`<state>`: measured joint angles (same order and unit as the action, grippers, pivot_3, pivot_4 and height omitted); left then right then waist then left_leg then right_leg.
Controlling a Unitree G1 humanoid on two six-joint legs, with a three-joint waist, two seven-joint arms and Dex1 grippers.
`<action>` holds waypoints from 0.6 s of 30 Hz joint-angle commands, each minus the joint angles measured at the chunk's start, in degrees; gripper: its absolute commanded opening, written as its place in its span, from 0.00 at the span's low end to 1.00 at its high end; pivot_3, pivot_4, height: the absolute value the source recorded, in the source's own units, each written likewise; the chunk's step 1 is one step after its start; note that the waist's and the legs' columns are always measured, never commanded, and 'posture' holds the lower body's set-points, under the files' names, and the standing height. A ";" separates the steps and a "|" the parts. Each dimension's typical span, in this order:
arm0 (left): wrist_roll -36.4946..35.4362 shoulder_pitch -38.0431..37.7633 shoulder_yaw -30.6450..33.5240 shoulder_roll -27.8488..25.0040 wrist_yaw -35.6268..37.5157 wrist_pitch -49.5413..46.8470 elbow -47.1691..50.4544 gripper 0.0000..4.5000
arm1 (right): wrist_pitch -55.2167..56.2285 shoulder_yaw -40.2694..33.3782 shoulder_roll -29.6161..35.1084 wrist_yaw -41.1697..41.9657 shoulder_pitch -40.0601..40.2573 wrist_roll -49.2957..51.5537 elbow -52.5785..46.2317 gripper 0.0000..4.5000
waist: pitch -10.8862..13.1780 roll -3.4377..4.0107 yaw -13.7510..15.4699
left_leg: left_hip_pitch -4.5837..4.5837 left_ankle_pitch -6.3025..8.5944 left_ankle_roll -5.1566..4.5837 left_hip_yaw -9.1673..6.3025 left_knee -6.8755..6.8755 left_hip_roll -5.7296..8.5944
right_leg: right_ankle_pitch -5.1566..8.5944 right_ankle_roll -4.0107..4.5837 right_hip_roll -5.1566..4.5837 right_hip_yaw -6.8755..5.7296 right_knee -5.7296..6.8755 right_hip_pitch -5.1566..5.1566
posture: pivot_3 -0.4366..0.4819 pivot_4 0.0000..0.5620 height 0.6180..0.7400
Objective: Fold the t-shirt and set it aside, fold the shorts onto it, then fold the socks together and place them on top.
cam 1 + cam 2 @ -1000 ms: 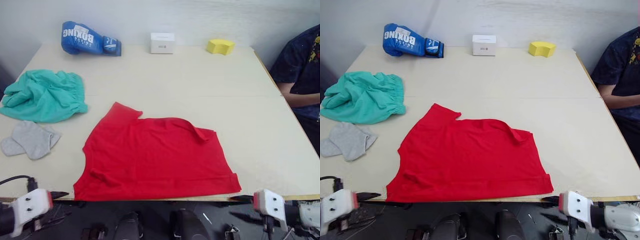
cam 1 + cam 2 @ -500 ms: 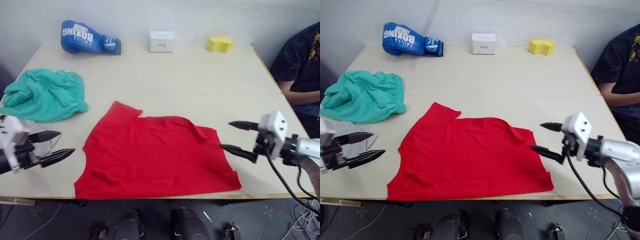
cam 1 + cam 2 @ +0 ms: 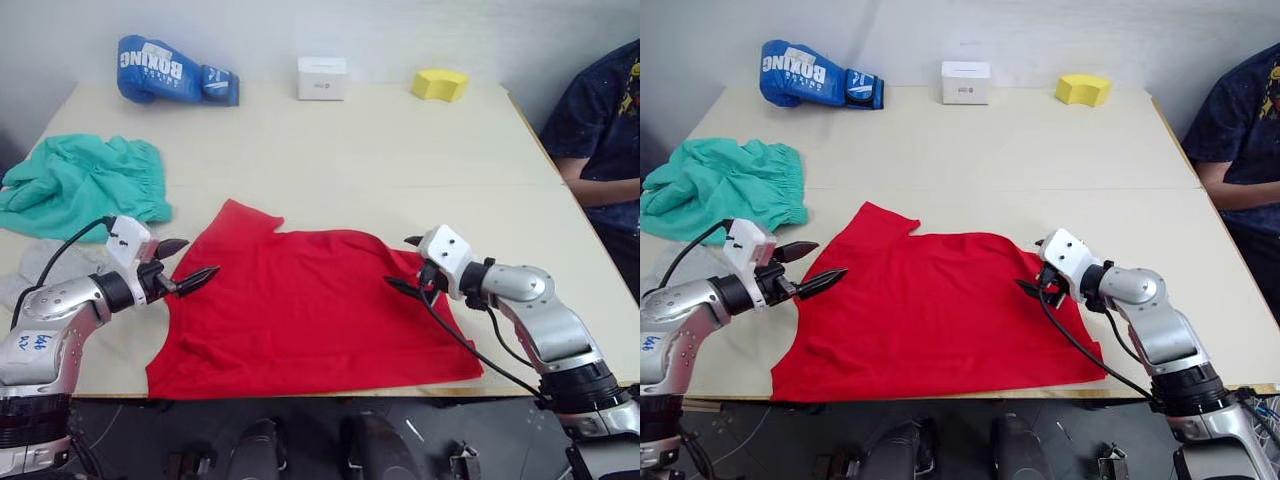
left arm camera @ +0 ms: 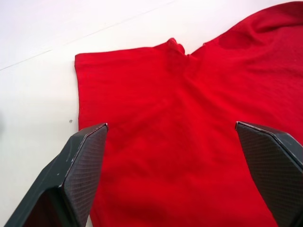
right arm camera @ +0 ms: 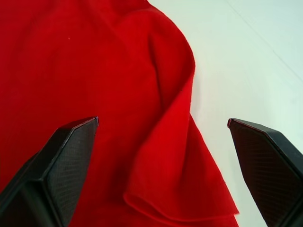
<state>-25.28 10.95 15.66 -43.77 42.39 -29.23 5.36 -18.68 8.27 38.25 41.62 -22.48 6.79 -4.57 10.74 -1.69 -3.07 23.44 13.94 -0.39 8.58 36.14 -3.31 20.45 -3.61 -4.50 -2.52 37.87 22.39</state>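
Left gripper (image 3: 186,262) & right gripper (image 3: 404,265) flank the t-shirt (image 3: 310,315), fingers apart. Prob. set to pinch opposite edges for 1st fold.

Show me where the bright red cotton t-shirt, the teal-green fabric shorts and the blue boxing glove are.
bright red cotton t-shirt (image 3: 930,315), right eye view, middle of its body.
teal-green fabric shorts (image 3: 715,190), right eye view, centre of the bunched fabric.
blue boxing glove (image 3: 805,72), right eye view, the padded fist.

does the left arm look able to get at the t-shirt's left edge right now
Probably yes. The left gripper is open and hovers right at the left edge of the t-shirt, which lies flat on the table with nothing between. The shorts lie off to the side, apart from it.
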 commanded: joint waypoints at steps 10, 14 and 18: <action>3.60 4.63 -1.39 -1.08 -0.64 2.18 -3.76 1.00 | 6.98 -0.52 -2.69 -4.30 -0.25 -6.53 3.09 0.47 | 0.00 0.00 -0.07 | -0.16 -0.40 0.31 -0.13 -0.26 -0.04 | -0.35 0.35 0.04 -0.13 0.15 0.01 | 0.48 0.27 1.00; 6.65 9.72 -3.83 -0.95 -1.47 2.82 -9.60 1.00 | 8.43 -0.84 -3.31 -3.73 -0.82 -7.10 3.79 0.16 | 0.00 0.00 0.05 | -0.14 -0.68 0.23 -0.12 -0.27 -0.04 | -0.36 0.34 0.05 -0.14 0.15 0.03 | 0.48 0.27 1.00; 9.64 18.69 -6.51 1.15 -3.26 2.85 -20.87 1.00 | 9.11 -0.43 -3.20 -2.41 -0.53 -7.23 3.57 0.01 | 0.01 -0.02 0.18 | -0.10 -0.68 0.22 -0.11 -0.26 -0.04 | -0.37 0.31 0.06 -0.15 0.11 0.03 | 0.48 0.27 1.00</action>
<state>-17.09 26.74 9.68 -42.87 40.09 -27.04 -11.69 -10.94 8.60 34.87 38.72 -22.55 -0.55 0.17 10.75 -1.71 -2.89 23.34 13.26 -0.17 8.48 35.89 -3.35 20.08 -3.30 -4.43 -2.69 37.98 22.43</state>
